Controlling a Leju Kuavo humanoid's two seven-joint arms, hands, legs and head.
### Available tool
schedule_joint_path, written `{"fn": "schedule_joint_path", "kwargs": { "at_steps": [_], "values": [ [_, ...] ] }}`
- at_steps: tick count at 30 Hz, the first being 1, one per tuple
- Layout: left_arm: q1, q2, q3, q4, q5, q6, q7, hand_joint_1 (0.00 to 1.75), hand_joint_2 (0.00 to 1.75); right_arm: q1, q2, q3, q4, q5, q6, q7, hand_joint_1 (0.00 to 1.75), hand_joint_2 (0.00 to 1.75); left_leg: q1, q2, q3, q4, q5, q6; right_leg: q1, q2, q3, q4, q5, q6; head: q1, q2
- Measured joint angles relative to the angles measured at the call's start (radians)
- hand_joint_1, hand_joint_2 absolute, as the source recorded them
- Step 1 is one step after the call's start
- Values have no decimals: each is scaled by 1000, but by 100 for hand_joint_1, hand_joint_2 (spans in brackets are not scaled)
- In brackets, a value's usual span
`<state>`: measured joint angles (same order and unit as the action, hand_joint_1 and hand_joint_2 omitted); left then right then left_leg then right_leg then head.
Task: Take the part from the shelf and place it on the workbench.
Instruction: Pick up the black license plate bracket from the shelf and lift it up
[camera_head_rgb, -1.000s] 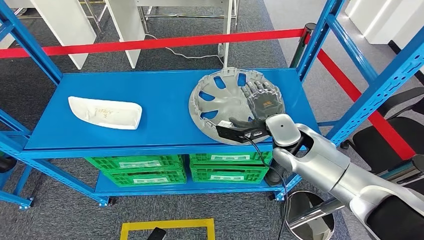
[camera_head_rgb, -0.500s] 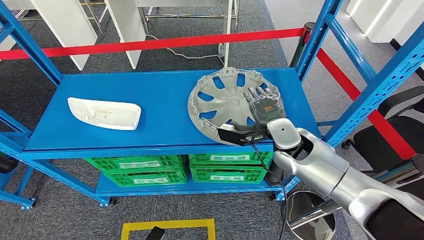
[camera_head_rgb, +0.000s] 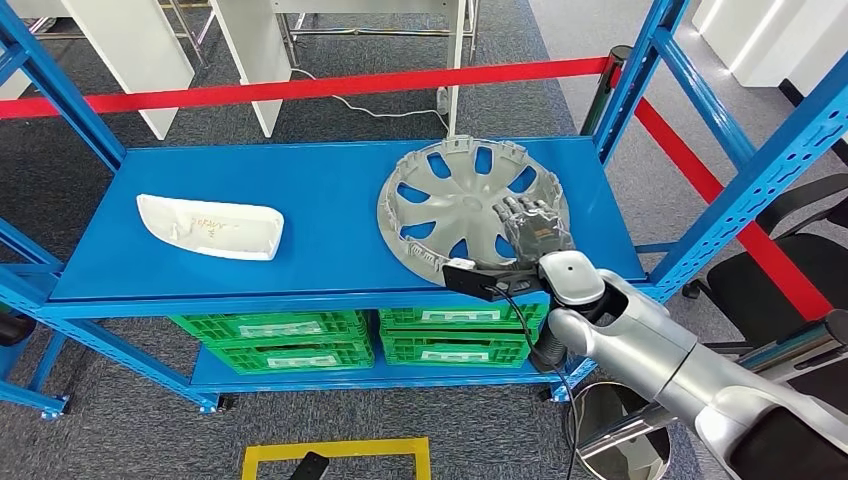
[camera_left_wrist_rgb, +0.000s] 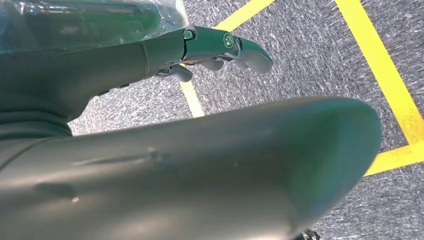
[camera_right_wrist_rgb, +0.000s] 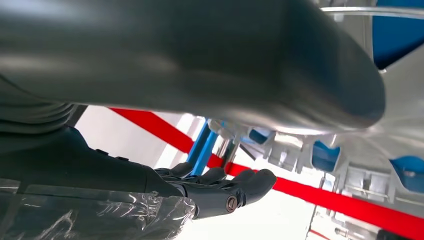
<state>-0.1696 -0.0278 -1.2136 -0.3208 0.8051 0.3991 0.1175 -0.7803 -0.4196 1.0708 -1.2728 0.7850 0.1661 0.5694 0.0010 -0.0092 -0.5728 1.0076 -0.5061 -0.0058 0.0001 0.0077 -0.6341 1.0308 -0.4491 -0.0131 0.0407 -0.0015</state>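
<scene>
While the grey wheel cover (camera_head_rgb: 465, 205) lies on the right part of the blue shelf (camera_head_rgb: 330, 215), its near-right rim is beneath the open right hand (camera_head_rgb: 530, 225), fingers extended over the face. Well apart on the shelf's left, a white moulded part (camera_head_rgb: 210, 225) is seen. The left hand (camera_left_wrist_rgb: 220, 47) is held loosely extended above grey carpet, grasping nothing.
</scene>
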Motion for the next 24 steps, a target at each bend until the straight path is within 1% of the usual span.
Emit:
{"fn": "schedule_joint_path", "kwargs": {
  "at_steps": [2, 6, 12, 24],
  "values": [
    [0, 0, 4, 0, -1, 0, 0, 0, 0, 5, 0, -1, 8, -7, -2, -1, 0, 0, 0, 0, 0, 0, 0, 0, 0, 0, 0, 0, 0, 0, 0, 0],
    [0, 0, 7, 0, -8, 1, 0, 0, 0, 12, 2, -2, 26, -30, -9, -8, 0, 175, 0, 0, 0, 0, 0, 0, 0, 0, 0, 0, 0, 0, 0, 0],
    [0, 0, 13, -2, -10, 3, 0, 0, 0, 27, 4, -8, 51, -67, -49, -28, 0, 175, 0, 0, 0, 0, 0, 0, 0, 0, 0, 0, 0, 0, 0, 0],
    [0, 1, 17, -5, -13, 3, 2, 0, 0, 28, 11, -12, 71, -74, -63, -30, 0, 175, 0, 0, 0, 0, 0, 0, 0, 0, 0, 0, 0, 0, 0, 0]
  ]
}}
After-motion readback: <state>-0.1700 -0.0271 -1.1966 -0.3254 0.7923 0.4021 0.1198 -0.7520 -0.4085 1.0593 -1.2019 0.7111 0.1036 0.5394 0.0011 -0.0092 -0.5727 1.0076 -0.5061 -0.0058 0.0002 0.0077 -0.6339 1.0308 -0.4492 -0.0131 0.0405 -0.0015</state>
